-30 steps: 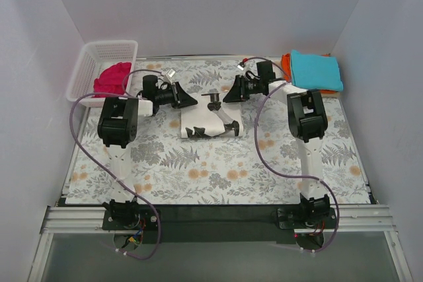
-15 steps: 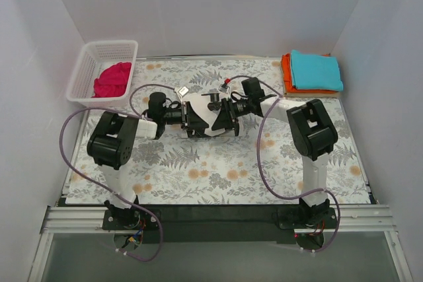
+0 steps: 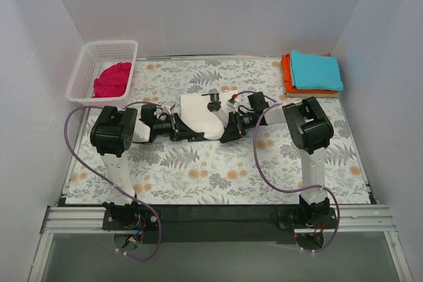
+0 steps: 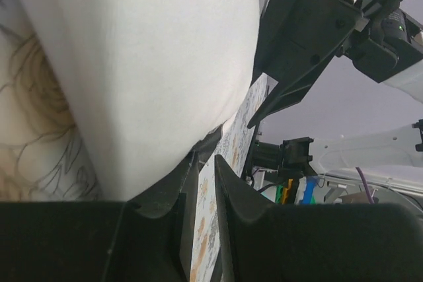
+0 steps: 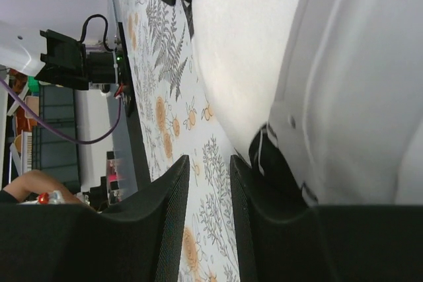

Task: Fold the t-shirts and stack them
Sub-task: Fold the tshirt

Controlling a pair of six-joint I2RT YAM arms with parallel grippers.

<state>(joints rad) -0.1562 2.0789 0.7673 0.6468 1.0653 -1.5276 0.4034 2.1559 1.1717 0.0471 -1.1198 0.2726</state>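
Top external: four t-shirts (image 3: 112, 78) (image 3: 316, 70) (image 3: 285, 76), one basket (image 3: 109, 44); two grippers (image 3: 198, 136) (image 3: 225, 138) touch off-white shirt (image 3: 198, 110), closure unclear.

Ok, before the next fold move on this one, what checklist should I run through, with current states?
1. Off-white t-shirt within reach: ok; both grippers sit at its near edge.
2. Left gripper gripping the cloth: cannot tell; the cloth reaches its narrow jaw gap.
3. Right gripper gripping the cloth: not ok; only the table covering shows in its gap, and the shirt lies beside it.
4. Stack ready: ok; teal t-shirt lies folded on orange t-shirt, far right.
5. Magenta t-shirt folded: not ok; crumpled in the white mesh basket.
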